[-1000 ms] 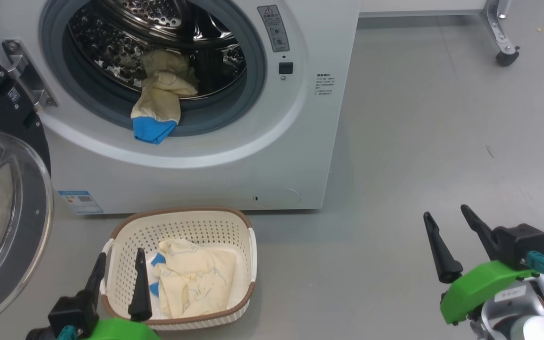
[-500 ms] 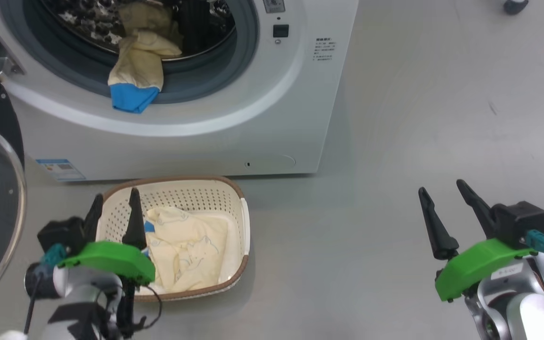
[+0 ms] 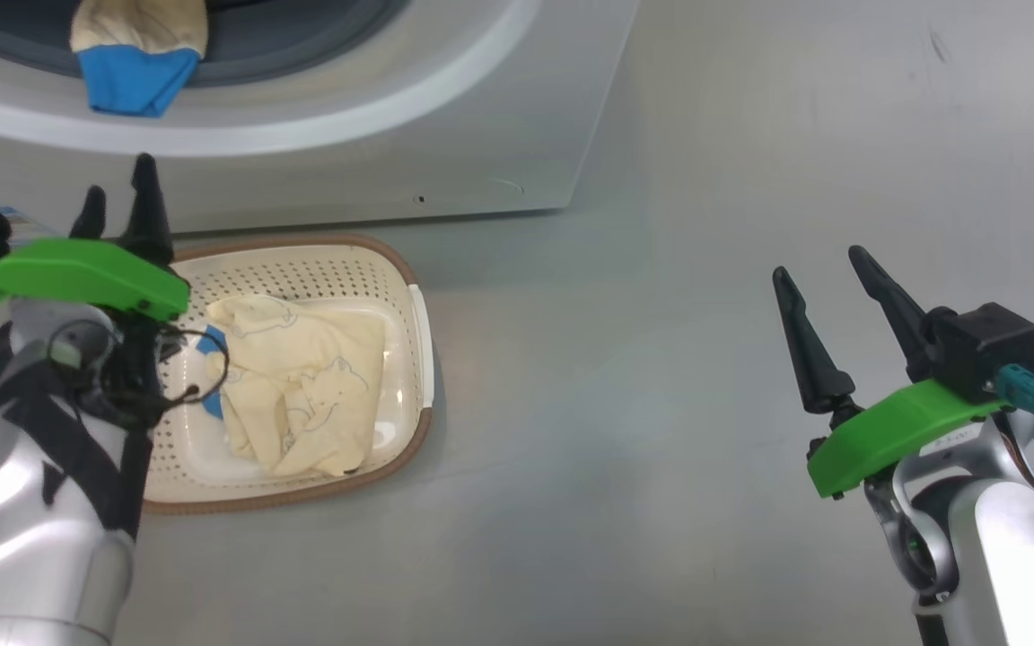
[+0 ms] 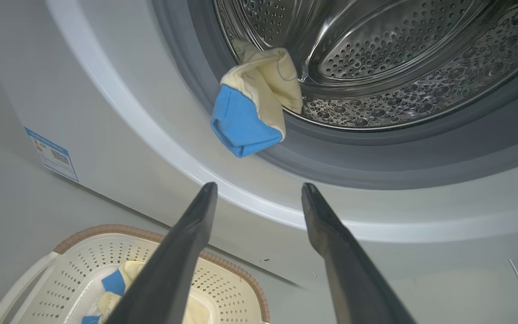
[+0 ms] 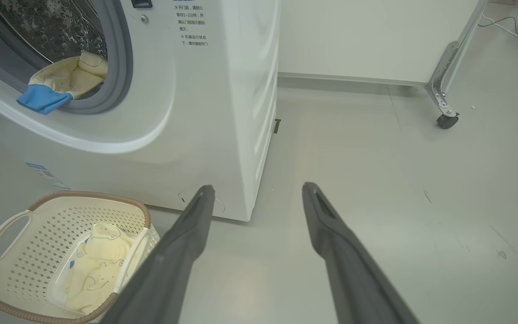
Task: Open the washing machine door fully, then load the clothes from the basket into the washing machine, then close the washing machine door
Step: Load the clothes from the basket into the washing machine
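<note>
Washing machine (image 5: 196,112) sits ahead of you to the left, drum (image 4: 398,45) mouth open. Basket (image 3: 302,269) is on the floor (image 3: 661,449), just in front of the machine and below the opening. Draped garment (image 4: 263,85) hangs out over the grey gasket (image 4: 376,166), blue cuff (image 4: 241,126) lowest. Crumpled garment (image 3: 302,386) lies inside the basket. Your left gripper (image 3: 119,179) hovers at the basket's left end, fingers spread and empty. Your right gripper (image 3: 818,265) is well off to the right over bare floor, fingers wide and empty.
</note>
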